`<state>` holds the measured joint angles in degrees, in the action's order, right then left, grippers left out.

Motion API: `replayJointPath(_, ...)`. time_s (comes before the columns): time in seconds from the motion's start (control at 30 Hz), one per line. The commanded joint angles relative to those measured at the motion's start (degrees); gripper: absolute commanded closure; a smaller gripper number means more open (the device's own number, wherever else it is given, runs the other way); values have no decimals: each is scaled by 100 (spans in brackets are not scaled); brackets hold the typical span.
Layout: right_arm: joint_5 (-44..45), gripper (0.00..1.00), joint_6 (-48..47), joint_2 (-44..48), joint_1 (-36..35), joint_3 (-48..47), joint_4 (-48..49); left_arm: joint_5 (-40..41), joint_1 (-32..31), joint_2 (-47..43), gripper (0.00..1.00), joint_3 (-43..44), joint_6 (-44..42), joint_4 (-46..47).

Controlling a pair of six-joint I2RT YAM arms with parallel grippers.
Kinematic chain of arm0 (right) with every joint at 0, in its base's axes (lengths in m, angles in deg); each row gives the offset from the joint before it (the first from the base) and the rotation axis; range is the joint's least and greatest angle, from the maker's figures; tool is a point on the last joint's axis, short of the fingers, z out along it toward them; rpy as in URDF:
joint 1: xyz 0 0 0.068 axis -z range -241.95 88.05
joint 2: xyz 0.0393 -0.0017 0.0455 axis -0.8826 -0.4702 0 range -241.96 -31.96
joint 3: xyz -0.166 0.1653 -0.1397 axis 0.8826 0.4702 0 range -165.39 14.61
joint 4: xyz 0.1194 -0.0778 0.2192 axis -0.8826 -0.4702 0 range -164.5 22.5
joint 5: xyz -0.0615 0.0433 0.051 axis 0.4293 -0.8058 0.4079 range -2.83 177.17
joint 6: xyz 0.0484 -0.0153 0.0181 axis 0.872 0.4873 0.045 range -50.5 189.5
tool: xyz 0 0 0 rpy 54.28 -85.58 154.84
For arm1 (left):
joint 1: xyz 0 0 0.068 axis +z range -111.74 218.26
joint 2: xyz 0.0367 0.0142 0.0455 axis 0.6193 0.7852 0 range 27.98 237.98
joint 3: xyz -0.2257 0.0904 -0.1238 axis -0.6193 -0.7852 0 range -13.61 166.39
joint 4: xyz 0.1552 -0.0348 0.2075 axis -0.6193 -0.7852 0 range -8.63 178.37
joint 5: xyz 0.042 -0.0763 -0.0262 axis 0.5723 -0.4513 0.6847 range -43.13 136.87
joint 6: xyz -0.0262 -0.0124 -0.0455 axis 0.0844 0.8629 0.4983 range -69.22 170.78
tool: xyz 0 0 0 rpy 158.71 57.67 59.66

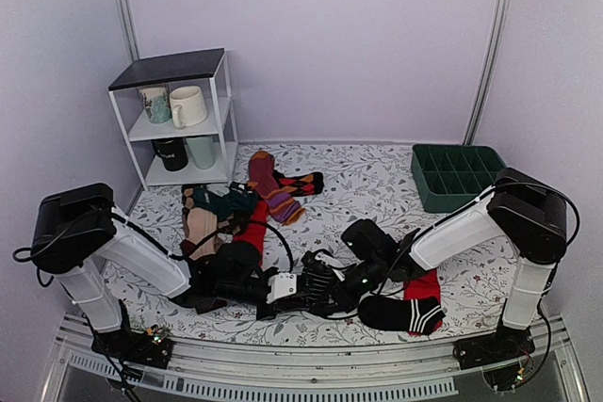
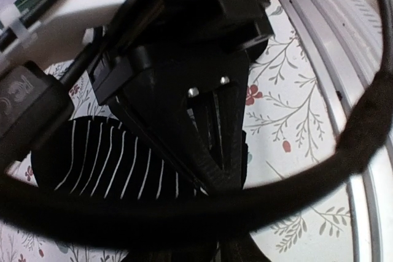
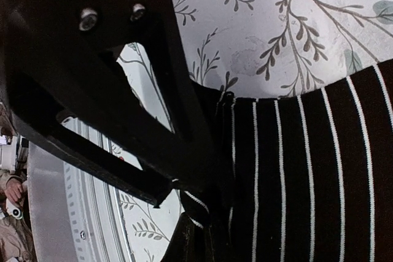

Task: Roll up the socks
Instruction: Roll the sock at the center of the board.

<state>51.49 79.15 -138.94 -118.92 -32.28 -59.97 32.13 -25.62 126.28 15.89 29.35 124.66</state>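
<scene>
- The bench (image 1: 377,185) has a floral cloth over it, with a metal rail along its near edge.
- Both arms reach low across the cloth and meet in the middle, close to that near edge.
- A white shelf (image 1: 170,68) stands in the far left corner with mugs on two levels.
- A green tray (image 1: 457,176) with compartments sits at the far right.
- A heap of mixed socks (image 1: 268,185) lies between the shelf and the arms.
- A black sock with a white-striped end (image 1: 405,313) lies just right of where the arms meet.
- The striped sock (image 3: 307,176) lies on the cloth between the two hands, near the rail.
- The right hand (image 3: 196,204) is closed, pinching the striped sock's edge.
- The left hand (image 2: 216,179) sits over the striped sock. I can't tell whether it's gripping or parted, as a cable crosses in front.
</scene>
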Motion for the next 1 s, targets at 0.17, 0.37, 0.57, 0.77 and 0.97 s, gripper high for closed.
replayJointPath(0.17,92,96,2,-656,130,187,-1314,215,-73,247,71,66,-97,-192)
replayJointPath(0.37,-9,96,-25,-717,165,159,-1330,234,-77,359,76,137,-62,-254)
replayJointPath(0.57,-53,96,-29,-766,212,131,-1362,119,-79,360,85,100,26,-286)
replayJointPath(0.77,-3,95,-80,-775,226,51,-1431,-75,-70,407,100,238,114,-582)
replayJointPath(0.97,187,85,-64,-454,229,30,-1211,-460,-32,380,100,341,511,-1058)
